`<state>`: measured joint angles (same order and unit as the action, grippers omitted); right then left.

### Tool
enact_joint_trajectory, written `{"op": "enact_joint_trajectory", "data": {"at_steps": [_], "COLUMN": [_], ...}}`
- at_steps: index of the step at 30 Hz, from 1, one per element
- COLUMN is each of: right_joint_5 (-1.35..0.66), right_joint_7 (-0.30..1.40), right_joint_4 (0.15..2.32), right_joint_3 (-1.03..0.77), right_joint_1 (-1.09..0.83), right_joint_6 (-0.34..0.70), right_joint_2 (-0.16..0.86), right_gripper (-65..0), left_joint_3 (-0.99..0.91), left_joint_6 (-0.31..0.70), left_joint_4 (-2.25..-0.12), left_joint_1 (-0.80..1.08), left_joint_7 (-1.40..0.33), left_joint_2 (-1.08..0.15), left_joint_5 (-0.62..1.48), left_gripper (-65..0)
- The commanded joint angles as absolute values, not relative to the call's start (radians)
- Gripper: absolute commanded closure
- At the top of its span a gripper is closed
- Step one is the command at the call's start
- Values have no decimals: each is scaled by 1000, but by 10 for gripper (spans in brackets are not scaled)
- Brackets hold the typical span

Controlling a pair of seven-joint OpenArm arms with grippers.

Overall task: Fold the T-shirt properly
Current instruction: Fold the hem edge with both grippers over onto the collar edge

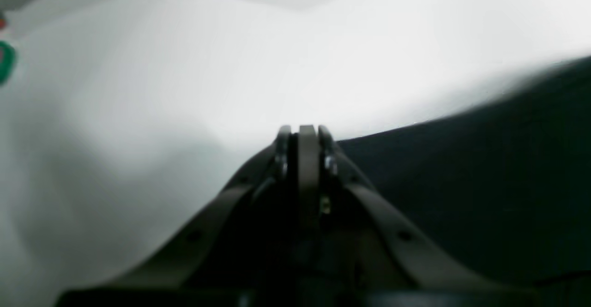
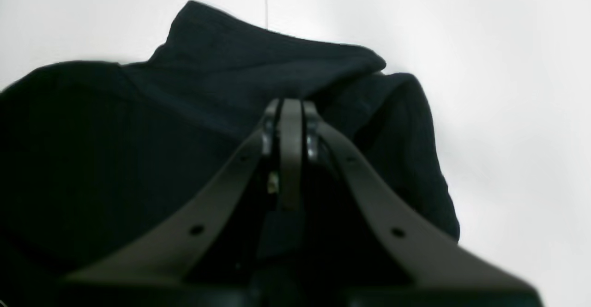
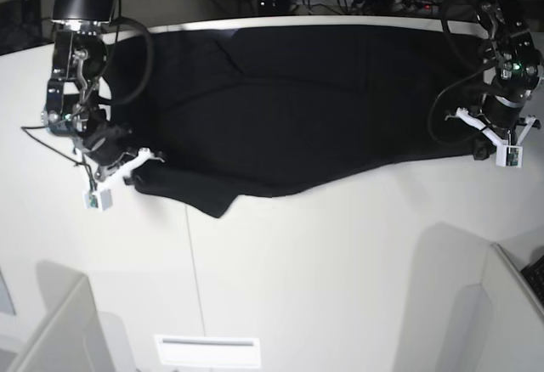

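White table bearing the black T-shirt, which is lying spread lengthwise along the far edge, its near hem running unevenly and a sleeve jutting toward the viewer. Right gripper is sitting over bunched cloth at one end, jaws pressed together; whether fabric is pinched cannot be told. Left gripper is sitting at the opposite end, jaws likewise pressed together beside the cloth's edge.

The base camera looks steeply down from above on the white worktop and both arms. Each wrist camera sits close behind its own tool, facing along it over the black T-shirt also seen from overhead.
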<state>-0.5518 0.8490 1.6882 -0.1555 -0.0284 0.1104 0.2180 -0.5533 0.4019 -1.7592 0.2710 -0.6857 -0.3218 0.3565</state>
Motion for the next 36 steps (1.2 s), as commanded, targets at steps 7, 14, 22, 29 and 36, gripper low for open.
{"op": "enact_joint_trajectory", "data": {"at_steps": [7,14,22,29,36], "right_joint_5": [-564,-564,-565,-766,-802], "right_joint_7": [894,932,978,1058,1066], "right_joint_4": [1767,1845,1903,1923,1983], "right_joint_3": [-214,-249,-294,-435,-455], "right_joint_1": [-35,-74,-130,-177,-262], "right_joint_6": [114,116,116,119,117], "right_joint_2": [223,223,222,226,222], "right_gripper": [0,0,0,0,0], "left_joint_3": [-608,-616,-616,-616,-618], "left_joint_6": [427,427,427,427,427], "left_joint_4": [-1781,-1845,-1859,-1862,-1882], "left_joint_1": [334,386,390,407,417], "left_joint_7": [-668,-668,-668,-668,-668], "left_joint_2": [-338,-340,-340,-340,-340], "left_joint_5": [363,363,363,363,363], "left_gripper": [0,0,0,0,0]}}
